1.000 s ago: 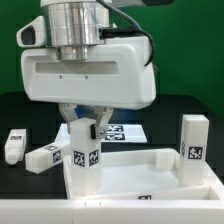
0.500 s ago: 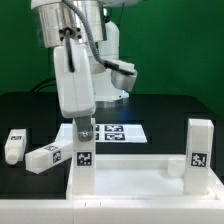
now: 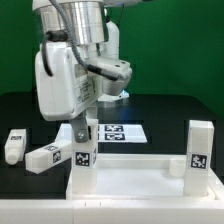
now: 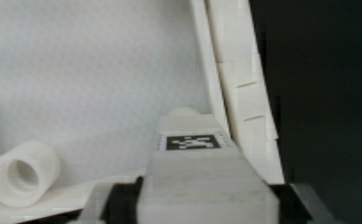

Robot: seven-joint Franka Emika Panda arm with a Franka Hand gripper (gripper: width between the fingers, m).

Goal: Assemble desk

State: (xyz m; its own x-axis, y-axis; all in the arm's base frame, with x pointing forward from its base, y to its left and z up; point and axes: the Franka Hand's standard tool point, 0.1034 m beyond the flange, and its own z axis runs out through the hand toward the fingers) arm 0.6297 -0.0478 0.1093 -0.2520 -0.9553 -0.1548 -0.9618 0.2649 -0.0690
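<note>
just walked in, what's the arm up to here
The arm is putting a desk together. Its gripper is closed on the top of an upright leg that stands in the desk top at the corner on the exterior view's left. A second leg stands at the right corner. A loose leg and an outer loose leg lie on the table further left.
</note>
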